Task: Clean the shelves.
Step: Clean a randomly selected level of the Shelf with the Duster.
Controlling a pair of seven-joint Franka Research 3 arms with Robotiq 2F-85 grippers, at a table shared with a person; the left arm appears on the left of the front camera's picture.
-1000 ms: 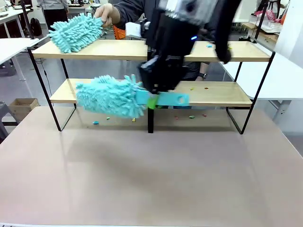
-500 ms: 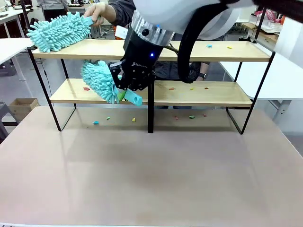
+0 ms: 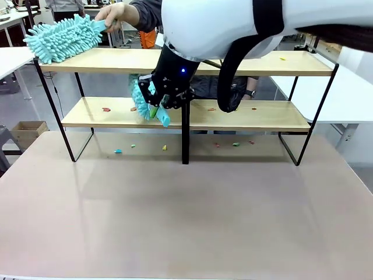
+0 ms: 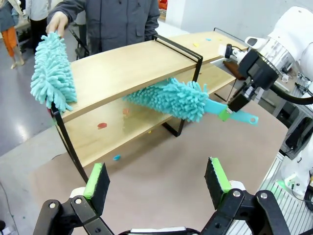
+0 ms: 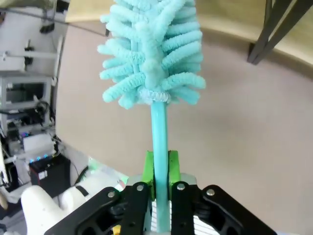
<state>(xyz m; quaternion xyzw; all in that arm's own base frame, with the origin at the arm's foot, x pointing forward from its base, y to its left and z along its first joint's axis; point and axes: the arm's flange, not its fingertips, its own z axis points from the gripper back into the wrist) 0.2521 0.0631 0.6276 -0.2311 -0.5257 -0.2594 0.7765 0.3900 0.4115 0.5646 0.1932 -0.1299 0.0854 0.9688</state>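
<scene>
"So, where are the shelves (image 3: pixel 274 116) on your screen?"
"Straight across the beige table (image 3: pixel 186 221) from me, at its far edge: two wooden boards in a black frame. The person stands behind them."
"And your right gripper (image 3: pixel 156 109)?"
"I have it reaching across to the left half of the rack, just left of the central divider (image 3: pixel 185 131). On its wrist camera the green pads (image 5: pixel 148 171) are clamped on the thin handle of a turquoise duster (image 3: pixel 140 94). The fluffy head sits between the upper and lower boards. Whether it touches the lower one, I cannot tell."
"Left gripper (image 4: pixel 156 177)?"
"It hangs over the table on my side, fingers spread wide with nothing between them. Its camera looks at the rack from off one end."
"What is the person doing?"
"One hand (image 3: pixel 113 14) holds a second turquoise duster (image 3: pixel 58 39), with the head at the left end of the top board, over its corner."
"Any mess?"
"I see small coloured scraps (image 3: pixel 106 109) on the lower board, a few on the right half of the top board, and more on the table under the rack"
</scene>
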